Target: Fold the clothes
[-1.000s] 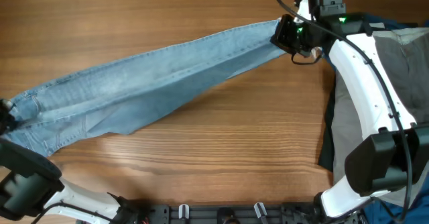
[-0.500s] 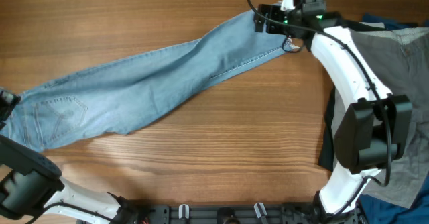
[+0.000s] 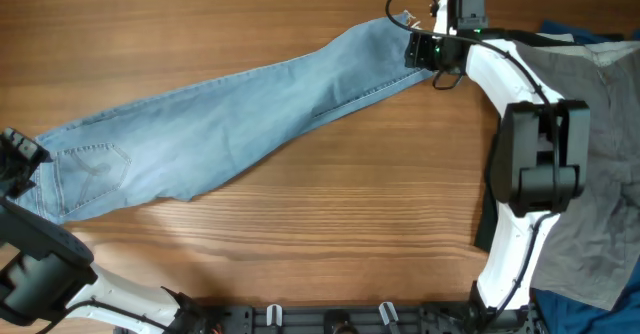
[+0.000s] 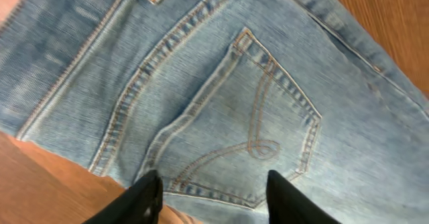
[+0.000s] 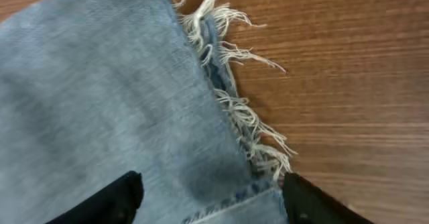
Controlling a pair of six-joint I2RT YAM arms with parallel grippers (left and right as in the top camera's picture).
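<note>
Jeans point(image 3: 230, 124) lie flat, diagonal across the wooden surface point(image 3: 330, 234), waist left, frayed hem point(image 5: 234, 110) upper right. Earlier the right fingers point(image 5: 110, 200) gripped that hem; now they're spread wide over it. Left fingers point(image 4: 144, 197) hover wide above the back pocket point(image 4: 255, 117). Grey clothes point(image 3: 600, 124) are piled far right.

Bright even light, soft wrist-view blur

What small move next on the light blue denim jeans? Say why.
Probably close the open right gripper on the frayed white hem under it: the light blue denim jeans lie stretched out, unfolded, so that end needs carrying toward the waist.
</note>
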